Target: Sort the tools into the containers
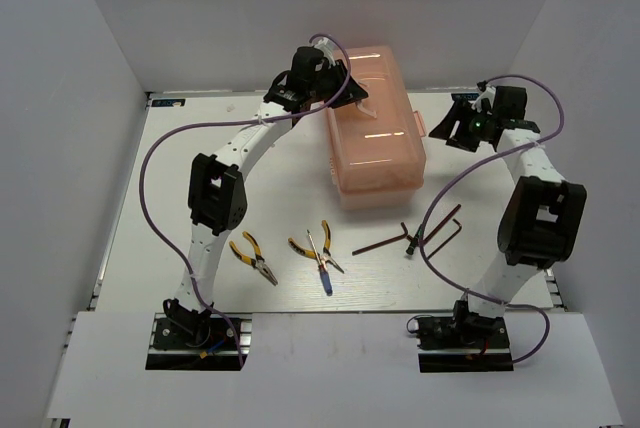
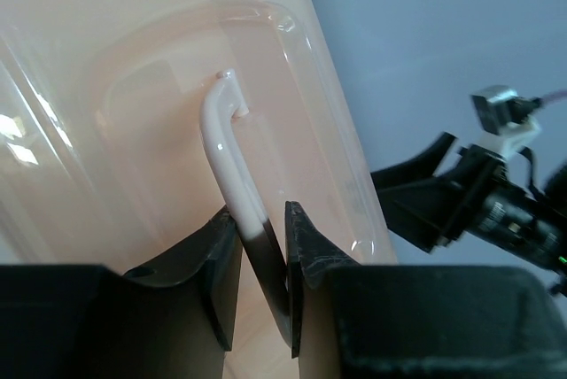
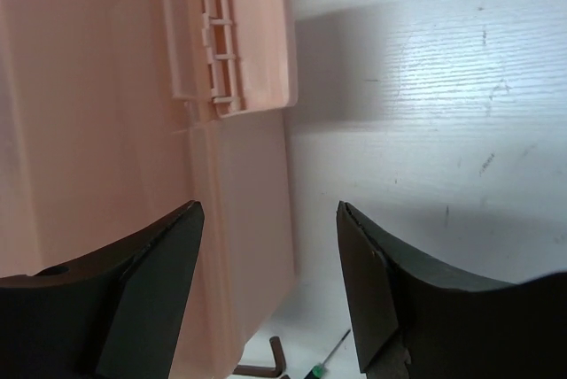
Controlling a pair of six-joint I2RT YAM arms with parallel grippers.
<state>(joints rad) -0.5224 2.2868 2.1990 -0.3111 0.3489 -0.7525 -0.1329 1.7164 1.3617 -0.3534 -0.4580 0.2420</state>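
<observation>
The salmon-pink toolbox (image 1: 375, 133) stands shut at the table's back middle. My left gripper (image 1: 335, 73) is over its far left end, shut on the white lid handle (image 2: 232, 166), which runs between the fingers (image 2: 301, 255). My right gripper (image 1: 445, 128) stands open beside the box's right side, below its flipped-out latch (image 3: 239, 42), with nothing between its jaws. On the table in front lie two yellow-handled pliers (image 1: 255, 258) (image 1: 305, 245), a blue-handled screwdriver (image 1: 326, 273), three dark hex keys (image 1: 385, 243) (image 1: 447, 228) and a small green-black tool (image 1: 412, 246).
White walls close in the table on the left, back and right. Purple cables loop from both arms; the right one hangs over the hex keys. The tools lie in a row between the two arm bases (image 1: 195, 333) (image 1: 465, 333).
</observation>
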